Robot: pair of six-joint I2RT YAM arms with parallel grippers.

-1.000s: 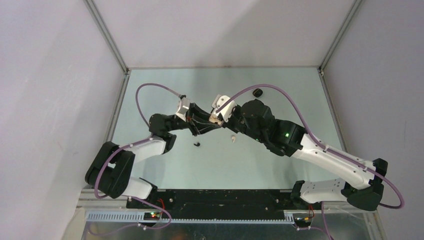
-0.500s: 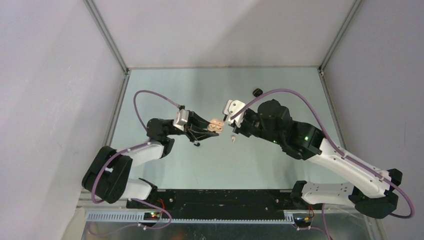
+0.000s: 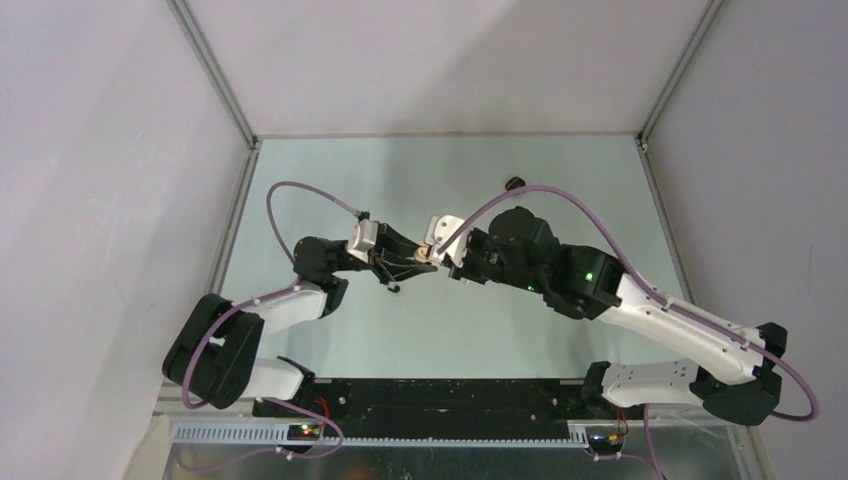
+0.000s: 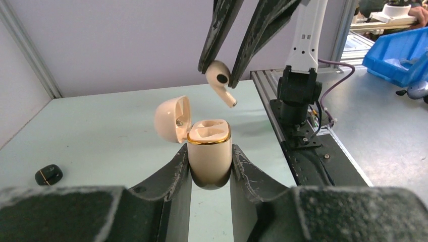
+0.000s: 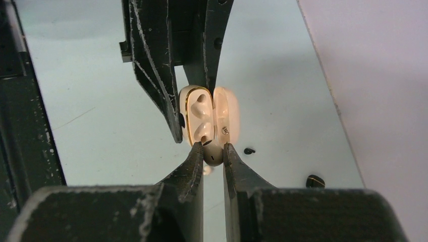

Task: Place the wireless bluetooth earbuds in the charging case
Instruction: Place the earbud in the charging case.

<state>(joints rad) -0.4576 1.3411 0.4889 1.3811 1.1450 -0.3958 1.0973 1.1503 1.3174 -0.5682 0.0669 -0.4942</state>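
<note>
Centre frame: left claw (image 4: 210,154) grips open cream case (image 4: 209,151), right claw (image 4: 220,69) pinches cream earbud (image 4: 219,78) just above; slots (image 4: 209,132) look empty, nothing inserted.

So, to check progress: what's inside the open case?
Both wells of the case look empty; their bottoms are hidden. A cream bud hangs just above, pinched in the right fingers.

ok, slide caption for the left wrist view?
Left gripper clamps the open cream gold-rimmed charging case upright; right gripper holds a cream-white stemmed earbud just above it.
</note>
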